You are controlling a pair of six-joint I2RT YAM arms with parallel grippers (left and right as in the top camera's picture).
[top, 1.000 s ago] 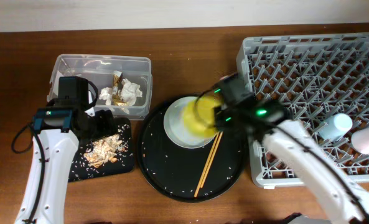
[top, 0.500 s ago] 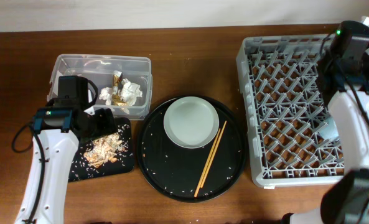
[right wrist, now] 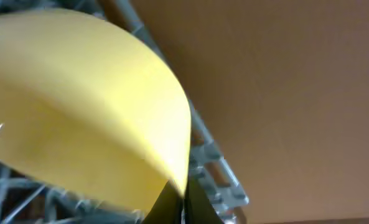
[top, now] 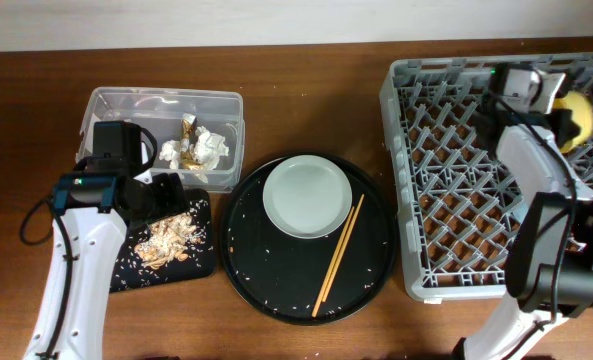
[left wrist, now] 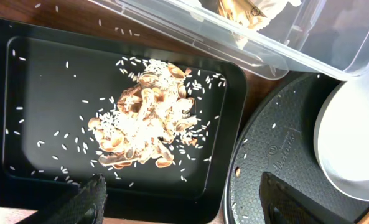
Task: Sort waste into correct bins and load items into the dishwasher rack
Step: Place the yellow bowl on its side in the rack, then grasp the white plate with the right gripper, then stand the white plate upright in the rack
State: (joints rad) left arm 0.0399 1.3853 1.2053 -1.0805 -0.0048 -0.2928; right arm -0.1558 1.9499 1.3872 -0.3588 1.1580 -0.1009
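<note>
My right gripper is shut on the rim of the small yellow bowl over the far right corner of the grey dishwasher rack. In the right wrist view the bowl fills the left half of the frame, pinched between my fingers above the rack's edge. My left gripper is open and empty over the shallow black tray, which holds food scraps and rice. The grey plate and the chopsticks lie on the round black tray. The cups are hidden under my right arm.
The clear tub at the back left holds white tissues and gold foil. The shallow black tray sits in front of it, touching the round tray. Loose rice grains lie on the round tray.
My right arm carried the yellow bowl from above the plate to the far right corner of the rack. The left arm has not moved.
</note>
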